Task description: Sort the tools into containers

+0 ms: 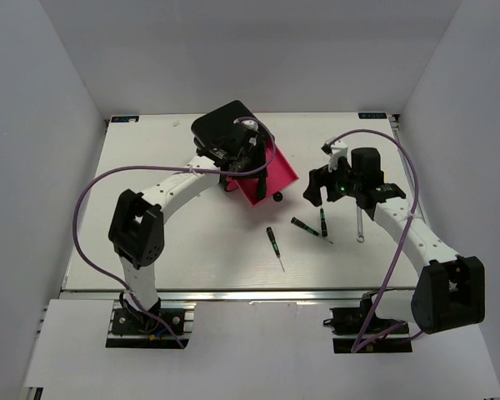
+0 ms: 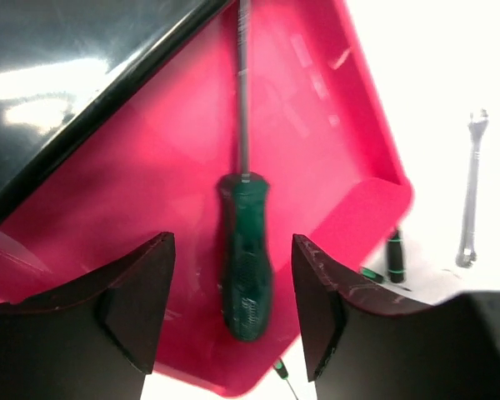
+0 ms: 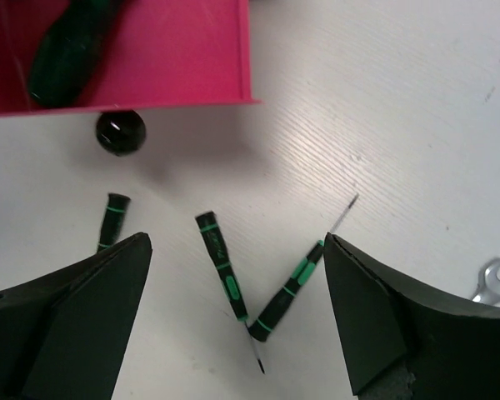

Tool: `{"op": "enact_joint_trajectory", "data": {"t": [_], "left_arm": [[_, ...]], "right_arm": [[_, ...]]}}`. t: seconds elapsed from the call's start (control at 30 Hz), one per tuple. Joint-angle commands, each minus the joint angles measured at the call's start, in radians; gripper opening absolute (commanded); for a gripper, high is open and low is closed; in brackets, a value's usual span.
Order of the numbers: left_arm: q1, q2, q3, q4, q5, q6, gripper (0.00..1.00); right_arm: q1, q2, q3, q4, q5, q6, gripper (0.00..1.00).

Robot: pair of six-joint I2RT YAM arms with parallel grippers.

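Note:
The black casing (image 1: pixel 225 125) stands at the back with one pink drawer (image 1: pixel 271 171) pulled open, and its knob (image 1: pixel 277 197) faces me. The green-and-black screwdriver (image 2: pixel 246 258) lies inside that drawer (image 2: pixel 333 125). My left gripper (image 2: pixel 232 308) hangs open just above the handle, touching nothing. Three precision screwdrivers (image 3: pixel 225 262) (image 3: pixel 287 287) (image 3: pixel 112 218) lie on the table in front of the drawer. My right gripper (image 3: pixel 237 317) is open and empty above the middle two. The silver wrench (image 1: pixel 360 227) lies to their right and also shows in the right wrist view (image 3: pixel 493 279).
The white table (image 1: pixel 150 233) is walled by grey panels on three sides. The drawer knob (image 3: pixel 120 132) and the drawer's front wall (image 3: pixel 150 92) lie just beyond the precision screwdrivers. A purple cable loops over each arm.

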Motion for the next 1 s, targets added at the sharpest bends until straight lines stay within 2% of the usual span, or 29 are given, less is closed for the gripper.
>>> {"op": "enact_joint_trajectory", "data": {"t": [0.0,0.13,0.2,0.23,0.27,0.3,0.33,0.37,0.4,0.43,0.47,0.5,0.57,0.6,0.73,0.97], "left_arm": [[-0.006,-0.128,-0.013,0.064,0.034,0.012,0.68],[-0.006,-0.248,-0.095,0.156,0.045,0.037,0.64],[-0.006,-0.332,-0.136,0.184,0.030,0.043,0.42],[-0.006,-0.359,-0.177,0.195,0.018,0.046,0.29],[-0.006,-0.386,-0.199,0.202,-0.016,0.051,0.18],[-0.006,-0.440,-0.220,0.202,-0.038,0.052,0.00],[-0.006,-0.464,-0.269,0.204,-0.059,0.054,0.00],[-0.006,-0.490,-0.299,0.204,-0.105,0.058,0.00],[-0.005,-0.535,-0.325,0.201,-0.133,0.057,0.00],[-0.003,-0.553,-0.369,0.193,-0.159,0.048,0.04],[0.000,-0.569,-0.386,0.172,-0.194,0.041,0.12],[0.003,-0.592,-0.400,0.164,-0.203,0.040,0.25],[0.004,-0.610,-0.435,0.141,-0.226,0.031,0.34],[0.004,-0.624,-0.444,0.133,-0.234,0.023,0.47],[0.006,-0.652,-0.475,0.112,-0.262,-0.001,0.55],[0.006,-0.679,-0.501,0.098,-0.291,-0.043,0.59]], "right_arm": [[-0.013,-0.008,0.016,-0.094,0.057,-0.064,0.89],[-0.041,0.011,-0.015,-0.137,0.099,-0.084,0.89],[-0.051,0.021,-0.018,-0.145,0.101,-0.107,0.88],[-0.053,0.025,-0.016,-0.158,0.083,-0.124,0.83],[-0.051,0.022,-0.018,-0.159,0.061,-0.143,0.76],[-0.053,0.019,-0.021,-0.153,0.034,-0.158,0.50],[-0.051,0.013,-0.024,-0.148,-0.035,-0.185,0.36],[-0.048,0.015,-0.026,-0.122,-0.063,-0.186,0.25],[-0.042,0.036,-0.029,-0.107,-0.087,-0.178,0.06],[-0.019,0.056,-0.023,-0.094,-0.079,-0.160,0.01],[-0.010,0.083,-0.009,-0.088,-0.066,-0.141,0.00],[-0.004,0.144,0.025,-0.083,-0.057,-0.118,0.00],[0.002,0.206,0.063,-0.064,-0.014,-0.016,0.00],[0.007,0.258,0.095,-0.056,0.022,0.021,0.00],[0.028,0.326,0.139,-0.001,0.076,0.222,0.00],[0.102,0.314,0.112,0.185,0.112,0.478,0.00]]}}
